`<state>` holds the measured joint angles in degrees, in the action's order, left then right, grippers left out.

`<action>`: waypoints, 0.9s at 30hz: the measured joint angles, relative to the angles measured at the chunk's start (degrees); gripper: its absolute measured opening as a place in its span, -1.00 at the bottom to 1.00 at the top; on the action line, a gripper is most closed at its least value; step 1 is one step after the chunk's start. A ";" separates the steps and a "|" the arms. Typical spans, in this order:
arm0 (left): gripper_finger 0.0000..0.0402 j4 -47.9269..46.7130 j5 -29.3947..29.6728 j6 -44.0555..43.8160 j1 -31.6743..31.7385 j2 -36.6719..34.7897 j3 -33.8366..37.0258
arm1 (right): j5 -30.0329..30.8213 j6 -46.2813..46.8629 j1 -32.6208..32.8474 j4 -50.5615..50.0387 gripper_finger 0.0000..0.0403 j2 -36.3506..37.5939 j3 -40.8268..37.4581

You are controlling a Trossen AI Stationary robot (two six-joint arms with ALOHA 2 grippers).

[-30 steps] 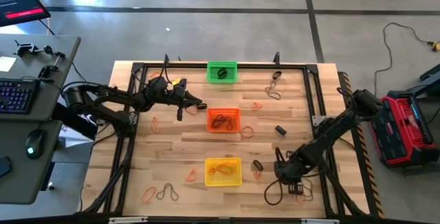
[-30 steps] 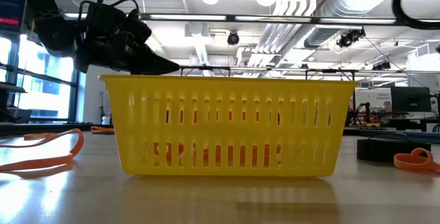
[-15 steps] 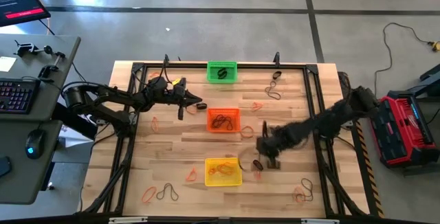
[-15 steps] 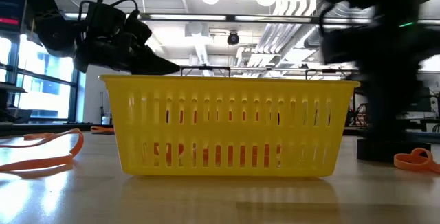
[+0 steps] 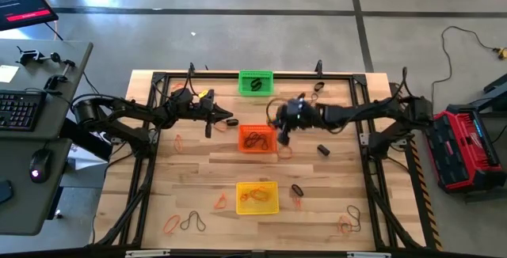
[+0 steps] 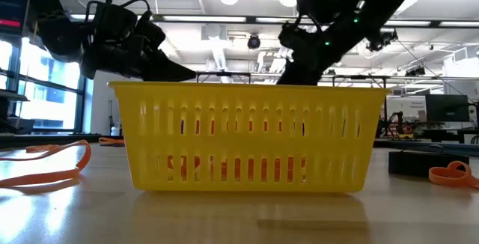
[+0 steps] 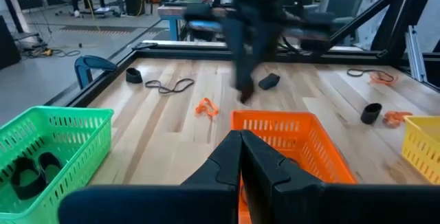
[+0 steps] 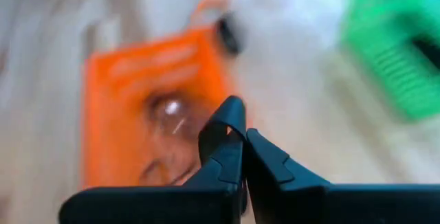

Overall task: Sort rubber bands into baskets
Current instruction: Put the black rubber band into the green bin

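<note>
The green basket (image 5: 255, 82) stands far, the orange basket (image 5: 257, 138) in the middle and the yellow basket (image 5: 257, 197) near. My right gripper (image 5: 279, 128) hangs above the orange basket's right edge, shut, with a thick black rubber band (image 5: 271, 108) in its fingers. In the right wrist view (image 8: 239, 131) the blurred orange basket (image 8: 148, 93) lies below the fingers. My left gripper (image 5: 230, 121) is shut and empty, in the air left of the orange basket; its wrist view (image 7: 240, 141) looks over that basket (image 7: 289, 135). My right gripper is shut on the thick black rubber band, which is at its fingertips, clear of the table. The fingers point down toward the orange basket. Blur hides the place of contact, so which part of the band they have cannot be told.
Loose bands lie on the table: orange ones (image 5: 295, 121) (image 5: 178, 141) (image 5: 170, 225) (image 5: 344, 226), thin dark ones (image 5: 315, 106) (image 5: 192, 222), thick black ones (image 5: 323, 149) (image 5: 297, 189) (image 5: 318, 86). A black metal frame (image 5: 364, 131) runs round the table's edges.
My right gripper has risen from the table's near right corner and swept fast toward the far left, ending above the orange basket's right edge. The thin dark band that lay under it at the near right still lies on the table.
</note>
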<state>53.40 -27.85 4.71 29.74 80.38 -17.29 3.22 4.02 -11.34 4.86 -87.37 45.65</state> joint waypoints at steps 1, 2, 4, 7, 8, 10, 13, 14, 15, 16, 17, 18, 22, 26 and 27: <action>-1.00 0.01 0.00 0.18 0.01 0.00 0.00 | 0.53 -0.06 -1.24 1.67 -1.00 0.00 0.00; -1.00 0.01 0.04 0.31 0.03 0.00 0.01 | 1.09 -0.08 -2.37 3.15 -1.00 0.00 0.00; -1.00 0.03 0.21 0.33 0.07 0.00 0.00 | 1.59 -0.10 -4.59 5.29 -1.00 -0.43 0.35; -1.00 0.02 0.33 0.35 0.07 -0.02 -0.01 | 2.75 -0.03 -7.13 5.64 -1.00 -2.70 3.06; -1.00 0.01 0.34 0.33 0.07 -0.02 0.00 | 2.86 -0.04 -7.79 5.43 -1.00 -3.85 4.46; -1.00 0.03 0.34 0.53 0.07 -0.02 -0.01 | 2.90 -0.39 -8.93 5.09 -1.00 -6.52 7.74; -1.00 0.12 0.48 0.98 0.21 -0.02 -0.01 | 2.80 -1.52 -10.78 3.24 -1.00 -10.82 13.85; -1.00 0.12 0.65 0.94 0.31 -0.02 0.00 | 2.80 -1.70 -11.58 1.46 -1.00 -12.21 16.15; -1.00 0.07 1.08 0.92 0.31 -0.02 -0.01 | 2.82 -1.77 -12.48 -0.44 -1.00 -13.58 18.51; -1.00 0.03 1.29 0.92 0.31 -0.02 -0.01 | 2.86 -1.94 -13.31 -2.42 -1.00 -15.00 20.88; -1.00 -0.01 1.51 0.92 0.31 -0.02 -0.01 | 2.90 -2.11 -14.10 -4.80 -1.00 -16.37 23.13; -1.00 -0.01 1.61 0.92 0.31 -0.02 -0.01 | 2.99 -2.32 -14.84 -6.98 -1.00 -17.72 25.08; -1.00 -0.01 1.63 1.08 0.26 -0.02 -0.01 | 2.91 -3.00 -17.35 -13.59 -1.00 -22.56 31.47; -1.00 0.01 1.65 1.49 0.26 -0.02 -0.01 | 2.80 -3.00 -19.85 -18.12 -1.00 -25.85 36.20; -1.00 0.01 1.65 1.46 0.24 -0.02 -0.01 | 2.82 -2.99 -20.40 -19.26 -1.00 -26.50 37.20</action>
<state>53.41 -26.20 6.17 29.98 80.36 -17.30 6.04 1.02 -31.75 -14.40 -113.87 82.85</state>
